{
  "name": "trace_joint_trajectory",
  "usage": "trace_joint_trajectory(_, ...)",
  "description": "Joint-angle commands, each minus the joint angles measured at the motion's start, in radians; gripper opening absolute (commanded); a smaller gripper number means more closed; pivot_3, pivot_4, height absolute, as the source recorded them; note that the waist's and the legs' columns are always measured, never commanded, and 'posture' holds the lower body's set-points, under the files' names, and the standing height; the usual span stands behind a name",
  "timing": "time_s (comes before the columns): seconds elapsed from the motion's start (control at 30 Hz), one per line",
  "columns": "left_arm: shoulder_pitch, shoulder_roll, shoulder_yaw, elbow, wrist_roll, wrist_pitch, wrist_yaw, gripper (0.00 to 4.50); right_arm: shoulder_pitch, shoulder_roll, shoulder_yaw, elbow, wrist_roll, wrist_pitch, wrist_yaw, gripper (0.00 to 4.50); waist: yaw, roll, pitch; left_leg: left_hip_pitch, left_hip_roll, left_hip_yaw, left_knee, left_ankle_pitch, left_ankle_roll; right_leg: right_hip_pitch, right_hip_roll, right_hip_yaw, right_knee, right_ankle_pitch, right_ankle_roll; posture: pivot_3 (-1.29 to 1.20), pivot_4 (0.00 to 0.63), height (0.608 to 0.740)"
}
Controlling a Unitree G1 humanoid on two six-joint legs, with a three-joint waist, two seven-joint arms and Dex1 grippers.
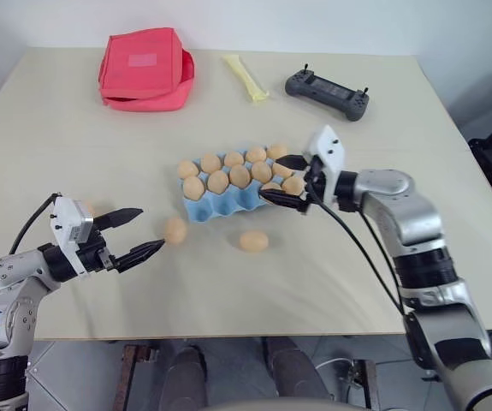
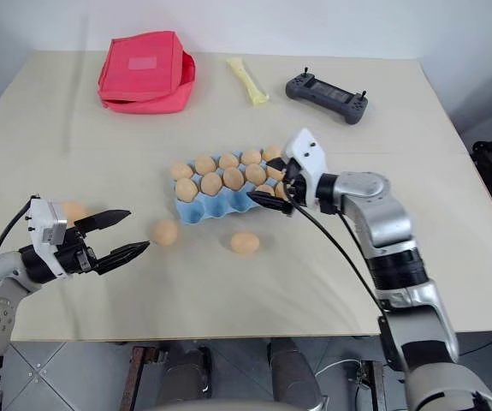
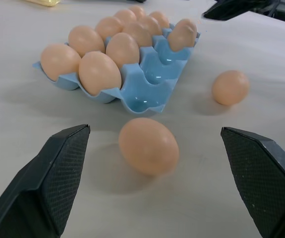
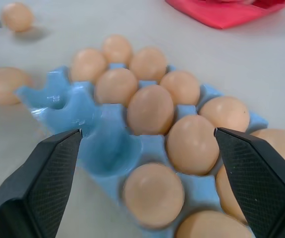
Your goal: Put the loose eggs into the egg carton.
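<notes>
The egg carton (image 1: pixel 228 193) sits near the middle of the counter (image 1: pixel 74 128), most of its cups filled and a few hollows on its near-left side still bare. Two loose eggs lie on the counter between the carton and the near edge: one egg (image 1: pixel 174 229) just off the carton's near-left corner, the other egg (image 1: pixel 253 241) a little to its right. A third egg (image 2: pixel 74 211) shows past the left arm, nearer the left edge.

The likeliest slip is with the egg at the near-left corner: it lies free on a smooth top, so a finger that meets it off-centre could send it rolling toward the near edge or against the carton. At the carton, the right claw's fingers hang over the eggs, clear of the light tray, though whether they are clear of the eggs too I cannot tell.

The left claw (image 1: pixel 139 233) is spread wide and holds nothing; it points level at the nearest egg, which lies just ahead of the fingertips, apart from both. The right claw (image 1: pixel 287 180) is also spread wide and empty, hovering over the carton's right end with eggs below it; whether a finger touches one I cannot tell.

Toward the far edge lie a red pouch (image 1: pixel 145 68), a pale yellow strip (image 1: pixel 246 77) and a dark controller (image 1: pixel 327 92), all well apart from the work.
</notes>
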Motion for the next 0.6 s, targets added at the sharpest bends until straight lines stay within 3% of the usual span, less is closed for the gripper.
trace_joint_trajectory(0.03, 0.010, 0.029, 0.042, 0.000, -0.027, -0.001, -0.034, 4.50, 0.106, -0.114, -0.056, -0.144, 0.073, 0.068, 0.084, 4.46, 0.003, 0.000, 0.000, 0.000, 0.000, 0.000, 0.000, 0.000, 0.000, 0.000, 0.000, 0.000, 0.000, 0.000, 0.000, 0.00, 0.150, 0.740)
trace_joint_trajectory(0.23, 0.037, 0.036, 0.077, 0.044, -0.016, -0.026, -0.057, 4.50, 0.337, -0.308, -0.127, -0.277, 0.142, 0.124, 0.167, 4.46, 0.006, 0.000, 0.000, 0.000, 0.000, 0.000, 0.000, -0.001, 0.001, 0.000, 0.000, 0.000, 0.000, -0.002, -0.003, 0.00, 0.150, 0.740)
trace_joint_trajectory(0.47, 0.080, 0.029, 0.104, 0.062, -0.015, -0.050, -0.067, 4.50, 0.495, -0.373, -0.194, -0.336, 0.169, 0.107, 0.178, 4.46, 0.002, 0.000, 0.000, 0.001, 0.000, 0.001, 0.004, 0.000, 0.001, 0.002, 0.000, 0.002, -0.001, -0.006, -0.011, 0.00, 0.150, 0.740)
trace_joint_trajectory(0.6, 0.095, 0.029, 0.115, 0.062, -0.018, -0.066, -0.070, 4.50, 0.456, -0.311, -0.173, -0.375, 0.200, 0.126, 0.122, 4.46, -0.003, 0.000, 0.000, 0.001, 0.000, 0.001, 0.004, 0.000, 0.001, 0.002, 0.000, 0.002, -0.001, -0.007, -0.012, 0.00, 0.150, 0.740)
